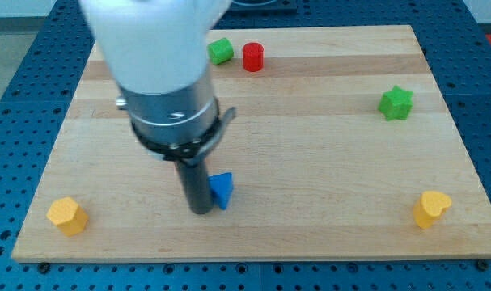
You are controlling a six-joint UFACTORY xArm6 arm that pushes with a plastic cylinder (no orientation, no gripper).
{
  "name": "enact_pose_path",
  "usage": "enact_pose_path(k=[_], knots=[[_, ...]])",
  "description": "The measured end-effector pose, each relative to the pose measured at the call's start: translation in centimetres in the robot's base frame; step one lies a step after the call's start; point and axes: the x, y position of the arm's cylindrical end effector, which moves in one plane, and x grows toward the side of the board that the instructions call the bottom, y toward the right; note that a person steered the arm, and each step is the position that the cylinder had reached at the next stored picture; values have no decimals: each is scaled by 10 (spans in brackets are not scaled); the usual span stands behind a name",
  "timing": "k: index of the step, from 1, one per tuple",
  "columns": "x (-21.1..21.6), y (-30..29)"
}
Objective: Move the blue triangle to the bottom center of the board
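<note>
The blue triangle (222, 189) lies on the wooden board (310, 162), left of centre and near the view's bottom. My tip (201, 210) stands on the board right against the triangle's left side, slightly lower in the view. The rod and the arm's wide body rise above it and cover the board's left middle. The red star seen earlier is hidden behind the arm.
A green block (221, 51) and a red cylinder (252, 56) sit at the view's top. A green star (395, 103) is at the right. A yellow block (67, 216) is at bottom left, a yellow heart-like block (432, 208) at bottom right.
</note>
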Motion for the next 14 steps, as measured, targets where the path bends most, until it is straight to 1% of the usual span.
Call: enact_pose_path(k=[1,2,3,4,5,6,7,8,9,10,12,13,14], knots=[[-8,19],[1,43],[3,25],[3,-18],[-13,-45],[-61,-25],[-92,23],[-92,24],[-85,39],[-67,39],[-18,39],[-3,39],[1,39]])
